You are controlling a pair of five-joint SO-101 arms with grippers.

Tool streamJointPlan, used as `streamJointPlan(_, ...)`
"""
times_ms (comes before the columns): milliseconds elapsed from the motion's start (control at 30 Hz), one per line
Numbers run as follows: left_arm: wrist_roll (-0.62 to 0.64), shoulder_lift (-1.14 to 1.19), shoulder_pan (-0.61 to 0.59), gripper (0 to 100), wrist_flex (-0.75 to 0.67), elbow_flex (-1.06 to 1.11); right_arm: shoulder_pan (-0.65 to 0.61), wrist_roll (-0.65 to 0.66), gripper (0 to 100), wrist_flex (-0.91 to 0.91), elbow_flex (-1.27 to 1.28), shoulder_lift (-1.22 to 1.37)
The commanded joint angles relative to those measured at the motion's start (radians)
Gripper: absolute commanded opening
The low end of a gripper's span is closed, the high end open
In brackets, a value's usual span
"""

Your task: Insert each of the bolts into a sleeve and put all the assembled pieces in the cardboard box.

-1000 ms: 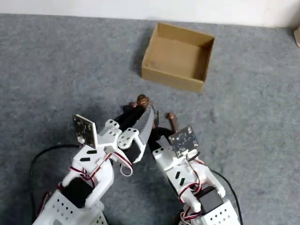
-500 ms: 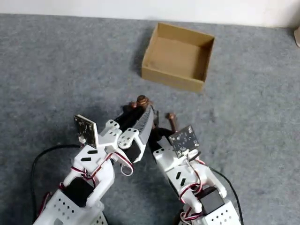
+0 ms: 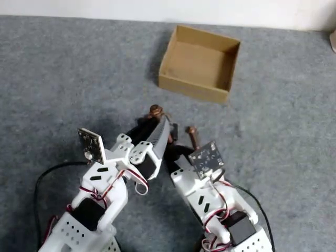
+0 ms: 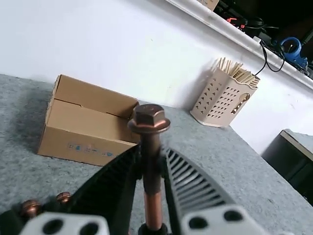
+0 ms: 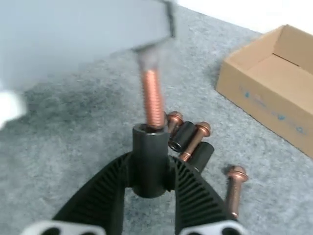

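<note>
The left gripper (image 4: 150,152) pinches a copper bolt (image 4: 149,171) between its jaws near the middle of the grey carpet (image 3: 63,79). The bolt stands nearly upright, long axis vertical, hex head up and threaded end down. The left arm stretches forward from the near edge, its wrist raised over the work. Just to its right the right arm reaches in lower, and the right gripper (image 5: 150,169) clamps an upright black sleeve (image 5: 148,147), open mouth up. The bolt's threaded tip meets that mouth, so the 2 parts share 1 line. Beyond the sleeve, loose bolts (image 5: 194,138) and 2 spare sleeves (image 5: 202,154) lie together on the carpet, with 1 further bolt (image 5: 235,186) apart to their right. The cardboard box (image 3: 191,86) sits open on the far side, right of centre, well apart from both grippers. A white wall (image 4: 98,39) runs behind it, with a perforated holder of wooden sticks (image 4: 222,95) at its foot.
</note>
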Motion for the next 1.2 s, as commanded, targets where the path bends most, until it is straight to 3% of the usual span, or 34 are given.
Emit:
streamJointPlan(0,0.008,0.004,0.007,1,-0.028,-0.007,-0.018,0.009,0.5,0.002,-0.051,-0.010)
streamJointPlan(267,0.012,0.004,0.044,1,0.002,0.013,0.021,0.081,0.5,-0.002,-0.059,-0.010)
streamJointPlan(733,0.012,0.002,0.077,1,0.044,0.004,0.038,0.086,0.5,-0.002,-0.059,-0.010)
streamJointPlan(900,0.009,0.002,0.143,1,0.126,-0.015,0.093,0.086,0.5,-0.002,-0.059,-0.010)
streamJointPlan(1167,0.000,0.002,0.173,1,0.132,0.007,0.140,0.086,0.5,-0.001,-0.059,-0.010)
